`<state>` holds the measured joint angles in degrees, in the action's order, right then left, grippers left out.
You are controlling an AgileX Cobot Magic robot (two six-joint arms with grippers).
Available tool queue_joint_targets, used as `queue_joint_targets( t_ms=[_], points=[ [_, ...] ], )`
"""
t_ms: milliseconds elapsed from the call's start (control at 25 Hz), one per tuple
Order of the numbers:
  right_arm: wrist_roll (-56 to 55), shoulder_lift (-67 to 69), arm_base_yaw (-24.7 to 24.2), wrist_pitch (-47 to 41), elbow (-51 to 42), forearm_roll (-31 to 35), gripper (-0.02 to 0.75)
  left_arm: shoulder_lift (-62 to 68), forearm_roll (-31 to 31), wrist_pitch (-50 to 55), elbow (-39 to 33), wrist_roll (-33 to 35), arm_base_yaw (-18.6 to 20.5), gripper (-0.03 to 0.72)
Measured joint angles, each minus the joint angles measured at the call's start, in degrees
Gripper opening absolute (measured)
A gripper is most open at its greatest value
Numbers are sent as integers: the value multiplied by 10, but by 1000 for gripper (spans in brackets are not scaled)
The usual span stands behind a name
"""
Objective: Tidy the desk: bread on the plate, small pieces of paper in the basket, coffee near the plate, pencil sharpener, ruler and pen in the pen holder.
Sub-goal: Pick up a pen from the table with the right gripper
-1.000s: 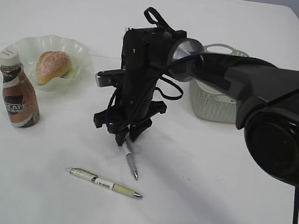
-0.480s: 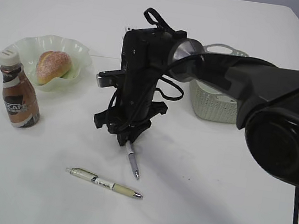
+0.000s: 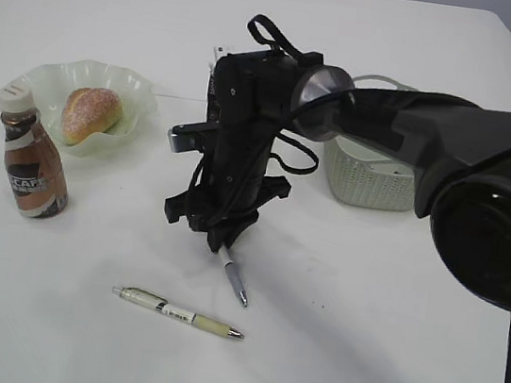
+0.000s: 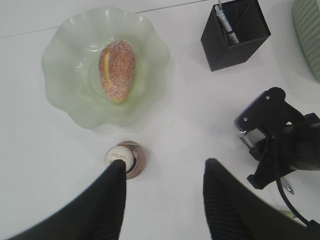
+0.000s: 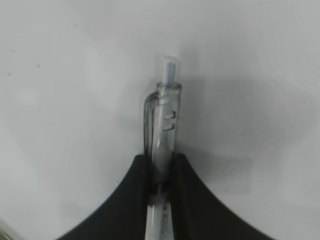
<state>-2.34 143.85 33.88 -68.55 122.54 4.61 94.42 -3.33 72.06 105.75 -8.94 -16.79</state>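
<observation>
My right gripper (image 3: pixel 222 236) is shut on a clear pen (image 3: pixel 235 279), which hangs slanted with its tip just above the table; the right wrist view shows the pen (image 5: pixel 165 125) clamped between my fingers (image 5: pixel 135 200). A second, beige pen (image 3: pixel 178 312) lies on the table in front of it. The bread (image 3: pixel 90 114) sits on the pale green plate (image 3: pixel 141 94), and the coffee bottle (image 3: pixel 31 165) stands next to the plate. My left gripper (image 4: pixel 165 177) is open and empty, high above the bottle cap (image 4: pixel 122 156). The black mesh pen holder (image 4: pixel 235 32) holds a pen.
A pale green basket (image 3: pixel 372 175) stands at the right, behind my right arm. My right arm hides the pen holder in the exterior view. From the left wrist view, my right gripper (image 4: pixel 277 145) is to the right of the bottle.
My right gripper has moved a little down and to the right with the clear pen, and the pen now hangs more slanted. The other things have not moved.
</observation>
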Motion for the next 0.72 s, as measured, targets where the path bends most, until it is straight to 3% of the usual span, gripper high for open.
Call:
queue_joint_targets(
  t_ms=[720],
  points=[
    [0, -144, 0, -17, -7, -61, 57, 0, 8, 0, 0, 0, 0, 370]
  ],
)
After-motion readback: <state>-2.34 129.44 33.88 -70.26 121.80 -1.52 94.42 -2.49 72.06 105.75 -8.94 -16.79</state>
